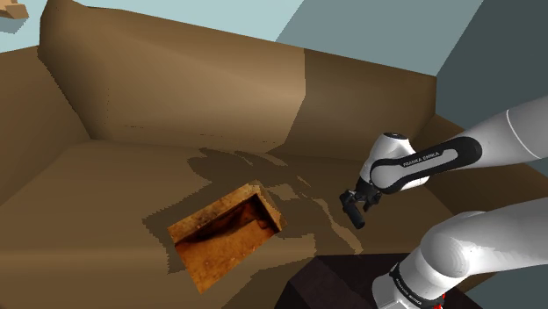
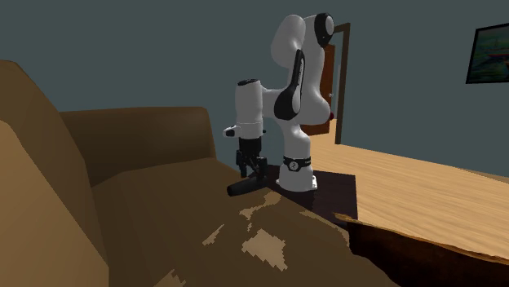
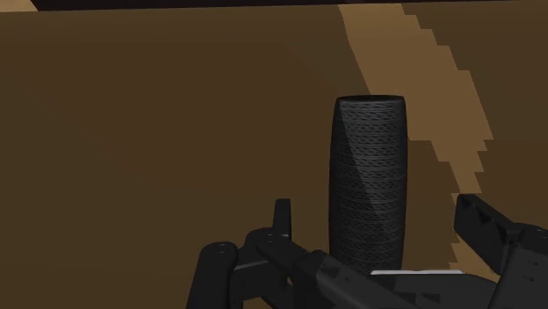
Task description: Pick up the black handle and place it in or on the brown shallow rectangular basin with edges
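Arm reaches out over the sofa seat (image 1: 105,193). Gripper (image 1: 353,207) is low, just above the cushion, pointing down. Fingers are apart, fairly wide, w/ the black handle (image 3: 369,167) lying between them. In the wrist view there's a gap of bare cushion on each side, so nothing's clasped yet. Handle is a ribbed round bar lying on the seat near the stand (image 1: 325,285). It sticks out past the fingers, and its near end is hidden under the hand. In the second exterior view it runs crosswise below the hand, a bit slanted.

Basin (image 1: 212,208) is the rusty-brown shallow tray w/ raised edges. It sits on the same seat, well apart from the handle, toward the shoulder view's left.

My read: this is the pre-grasp step, w/ close, lift and carry all yet to do.

What could go wrong:
- The bar is round, so if one finger touches first it prob. rolls or skids off instead of seating.
- I can't tell how far along the bar the fingers sit. A grip near one end means it droops or swings on the lift.
- If the hand's too high, the tips pinch only the top curve and the bar squirts out.
- A low carry could clip the basin's edge w/ the overhanging end, so it needs height first.
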Robot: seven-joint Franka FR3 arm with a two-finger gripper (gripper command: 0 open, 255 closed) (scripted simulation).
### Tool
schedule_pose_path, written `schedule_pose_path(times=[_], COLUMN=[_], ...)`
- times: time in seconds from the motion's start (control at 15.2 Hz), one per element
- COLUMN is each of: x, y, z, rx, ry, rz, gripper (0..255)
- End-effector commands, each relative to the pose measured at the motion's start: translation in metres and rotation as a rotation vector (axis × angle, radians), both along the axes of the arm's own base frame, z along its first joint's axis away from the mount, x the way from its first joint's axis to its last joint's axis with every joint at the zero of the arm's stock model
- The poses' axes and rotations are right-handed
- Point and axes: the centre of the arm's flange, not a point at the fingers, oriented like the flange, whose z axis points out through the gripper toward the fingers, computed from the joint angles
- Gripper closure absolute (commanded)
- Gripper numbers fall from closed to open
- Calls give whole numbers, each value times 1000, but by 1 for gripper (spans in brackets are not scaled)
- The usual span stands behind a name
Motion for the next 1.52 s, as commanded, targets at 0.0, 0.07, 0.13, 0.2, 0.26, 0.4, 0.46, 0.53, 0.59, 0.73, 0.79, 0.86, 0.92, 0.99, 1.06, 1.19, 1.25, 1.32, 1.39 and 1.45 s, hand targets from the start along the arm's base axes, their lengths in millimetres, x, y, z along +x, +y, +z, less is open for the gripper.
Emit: schedule_pose_path(times=[0.0, 0.07, 0.13, 0.2, 0.26, 0.4, 0.46, 0.53, 0.59, 0.73, 0.79, 0.86, 0.92, 0.99, 1.06, 1.19, 1.25, 1.32, 1.39, 1.45], x=[0, 0, 0, 0, 0, 0, 0, 0, 0, 0, 0, 0, 0, 0, 0, 0, 0, 0, 0, 0], y=[0, 0, 0, 0, 0, 0, 0, 0, 0, 0, 0, 0, 0, 0, 0, 0, 0, 0, 0, 0], z=[0, 0, 0, 0, 0, 0, 0, 0, 0, 5, 10, 16, 21, 26, 32, 42, 47, 53, 58, 63], rx=[0, 0, 0, 0, 0, 0, 0, 0, 0, 0, 0, 0, 0, 0, 0, 0, 0, 0, 0, 0], ry=[0, 0, 0, 0, 0, 0, 0, 0, 0, 0, 0, 0, 0, 0, 0, 0, 0, 0, 0, 0], rz=[0, 0, 0, 0, 0, 0, 0, 0, 0, 0, 0, 0, 0, 0, 0, 0, 0, 0, 0, 0], gripper=[0, 255, 255, 255, 255, 255, 255, 255, 255, 255, 255, 255, 255, 255, 255, 255, 255, 255, 255, 255])
